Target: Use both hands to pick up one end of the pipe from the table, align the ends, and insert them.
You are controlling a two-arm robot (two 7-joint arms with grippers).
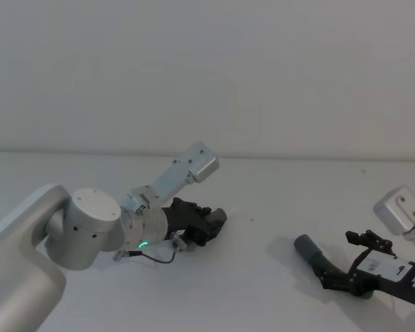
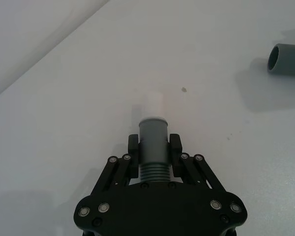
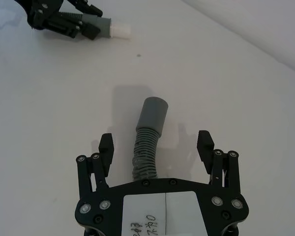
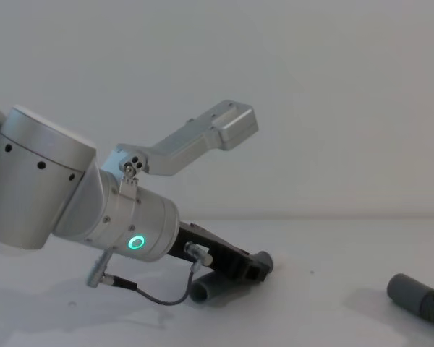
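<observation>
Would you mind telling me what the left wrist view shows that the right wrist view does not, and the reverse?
Left wrist view, unlike the other: the hollow open mouth of the plain cuff, facing the camera at an angle. Right wrist view, unlike the other: the right pincer, open, straddling the curved ribbed hose without touching it, above the table. Both: the left pincer shut on the pale-tipped cuff, the plain cuff, and the table.
</observation>
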